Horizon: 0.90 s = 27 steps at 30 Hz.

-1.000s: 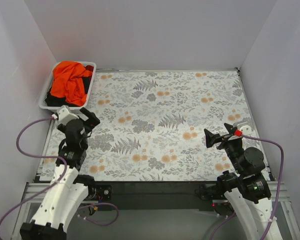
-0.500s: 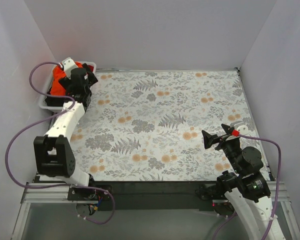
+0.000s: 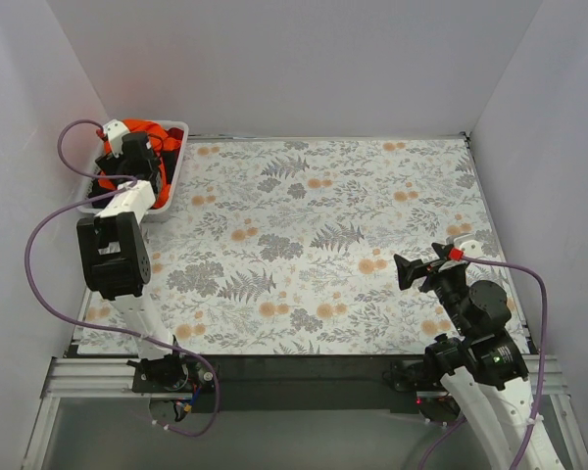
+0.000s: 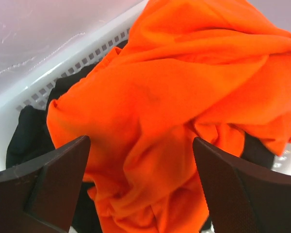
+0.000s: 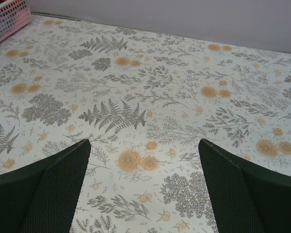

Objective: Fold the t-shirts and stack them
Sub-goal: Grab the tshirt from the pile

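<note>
1. The white basket [image 3: 177,163] stands on the table [image 3: 323,225] at its far left corner, close against the walls. It is the landmark for everything below.
2. The orange t-shirt [image 4: 184,73] lies crumpled on top inside the basket, heaped in loose folds that rise toward the basket's perforated wall [image 4: 63,58].
3. A black t-shirt [image 4: 26,136] lies under the orange one in the basket. It shows along the side by the wall and again beneath the orange folds.
4. The left arm reaches over the basket, and the left end effector [image 4: 140,143] points down into it. Its jaws are spread wide, one finger [image 4: 53,184] on each side of the orange heap. Nothing is gripped between them. Whether the fingertips touch the cloth cannot be told.
5. In the top view the left end effector [image 3: 127,162] covers much of the basket's inside. Orange shows at the basket's far end and along both sides of the gripper.
6. The right end effector [image 3: 412,269] hangs over the table well apart from the basket, toward the opposite near side. Its jaws are wide apart and hold nothing.
7. From the right wrist, the right end effector [image 5: 144,145] faces bare floral table [image 5: 136,73]. A corner of the basket [image 5: 5,17] shows far off at upper left.
</note>
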Available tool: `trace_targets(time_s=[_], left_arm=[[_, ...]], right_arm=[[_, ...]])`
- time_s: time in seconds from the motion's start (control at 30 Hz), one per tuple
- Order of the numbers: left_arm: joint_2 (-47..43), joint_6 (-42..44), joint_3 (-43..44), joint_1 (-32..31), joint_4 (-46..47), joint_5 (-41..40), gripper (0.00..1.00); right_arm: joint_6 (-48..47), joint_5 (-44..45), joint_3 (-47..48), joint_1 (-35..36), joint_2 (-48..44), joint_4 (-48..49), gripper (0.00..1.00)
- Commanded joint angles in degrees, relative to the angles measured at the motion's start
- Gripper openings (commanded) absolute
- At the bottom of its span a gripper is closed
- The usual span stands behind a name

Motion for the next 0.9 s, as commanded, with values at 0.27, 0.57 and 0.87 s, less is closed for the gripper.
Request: trace_targets(time_s=[0.27,0.57,0.87], left_arm=[[-0.5,2.2,4.7,0.7,2.7,1.8,0.0],[-14.8,3.8,5.1,-2.6,2.0,5.4,0.0],[-23.2,6.6,12.0,-23.1,-5.7,18.1,0.0]], right_arm=[[0.2,1.6,0.8,0.3,1.9,1.3,0.98],[0.0,2.3,1.0,0.3,1.5,1.3,0.98],[0.0,4.5,1.4,0.3,-1.0,1.2,0.99]])
